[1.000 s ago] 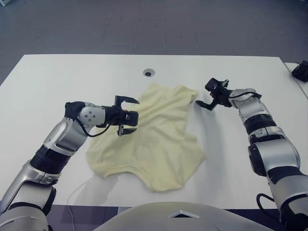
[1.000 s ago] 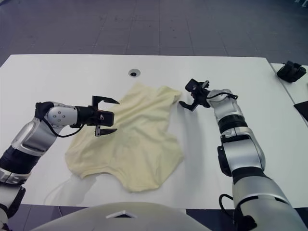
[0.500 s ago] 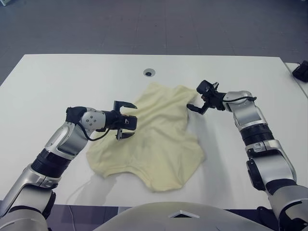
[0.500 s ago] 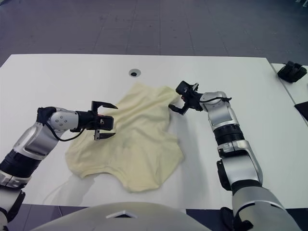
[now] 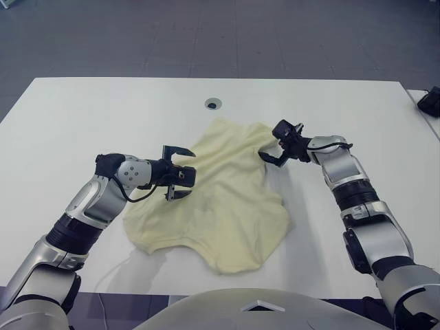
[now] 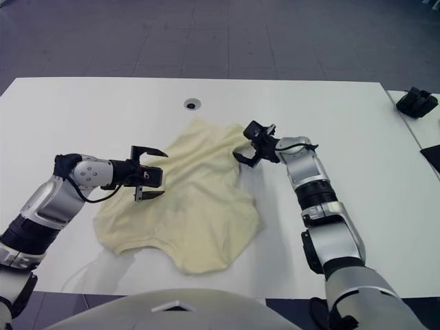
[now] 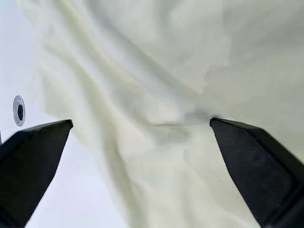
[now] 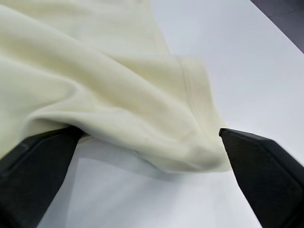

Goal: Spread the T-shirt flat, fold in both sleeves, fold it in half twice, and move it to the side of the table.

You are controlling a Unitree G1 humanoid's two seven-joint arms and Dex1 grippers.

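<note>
Yellow T-shirt (image 5: 220,199) near table (image 5: 103,110) grommet (image 5: 213,104); left fingers (image 7: 28,161) and right fingers (image 8: 266,175) spread apart.

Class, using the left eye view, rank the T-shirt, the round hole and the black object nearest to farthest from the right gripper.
1. T-shirt, at the right gripper.
2. Round hole, back-left of it.
3. Black object, far right edge.

The two eye views are looking forward and down from the head, sharing the table (image 5: 69,110). Each wrist view is facing the T-shirt (image 7: 156,71) at close range.
</note>
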